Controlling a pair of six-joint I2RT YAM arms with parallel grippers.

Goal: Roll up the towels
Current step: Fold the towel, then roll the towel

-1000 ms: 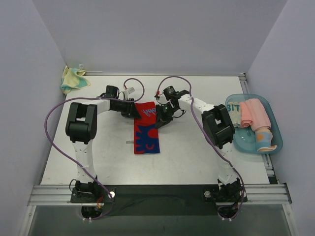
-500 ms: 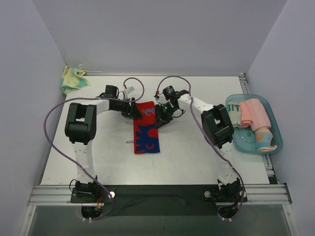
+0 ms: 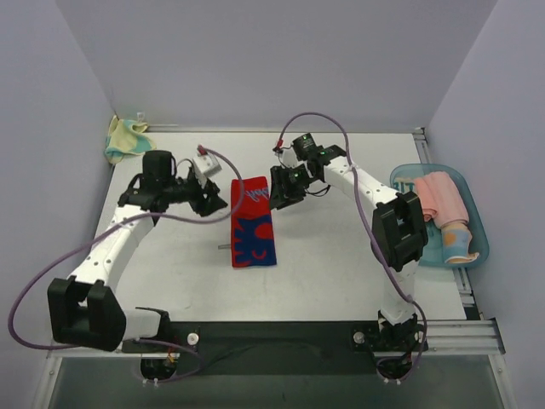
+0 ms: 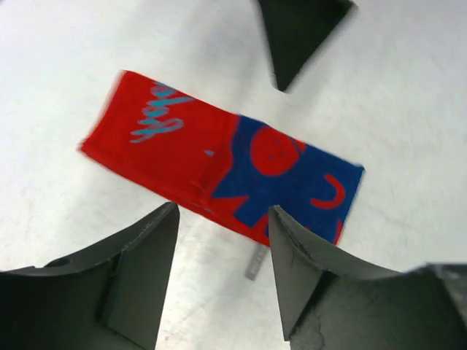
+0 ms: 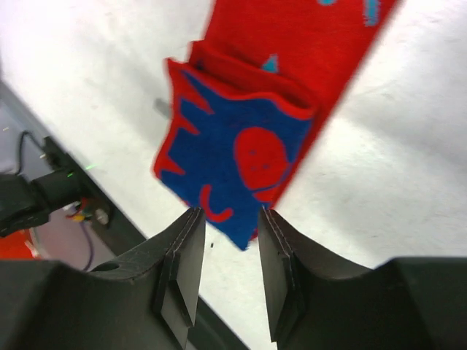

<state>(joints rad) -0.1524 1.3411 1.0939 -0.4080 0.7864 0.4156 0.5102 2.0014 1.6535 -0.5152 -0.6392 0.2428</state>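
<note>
Now, towel (image 3: 253, 223): folded into a long strip, flat at mid-table.
Handling: likely light, soft and floppy; folded layers apt to slip.
Hold: probably best pinched at both corners of one short end.
Left gripper (image 3: 215, 204): open, empty, just left of the far end.
Right gripper (image 3: 277, 198): open, empty, just right of it.
Around: yellow towel (image 3: 126, 138) in the far-left corner; tray (image 3: 477, 223) with rolled towels (image 3: 438, 198) well apart; no obstruction apparent.

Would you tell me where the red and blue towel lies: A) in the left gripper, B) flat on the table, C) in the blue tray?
B: the red and blue towel lies flat on the table, with the left gripper and right gripper open, holding nothing.
</note>
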